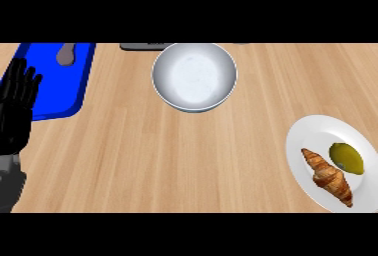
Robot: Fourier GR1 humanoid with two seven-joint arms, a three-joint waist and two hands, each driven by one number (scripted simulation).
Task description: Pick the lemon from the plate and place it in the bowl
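Down by our left robot hand (16,107), resting open, nothing was grabbed yet, so lemon (347,158) sat beside croissant (328,176) on plate (314,131), bowl (195,75) waiting.

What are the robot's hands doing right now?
Left hand: open, holding nothing, resting at the left edge.
Right hand: not in view.

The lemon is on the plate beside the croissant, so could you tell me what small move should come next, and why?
Probably bring the right hand in over the lemon: it lies untouched on the plate, the bowl holds nothing, and only the left hand shows, open at the left edge.
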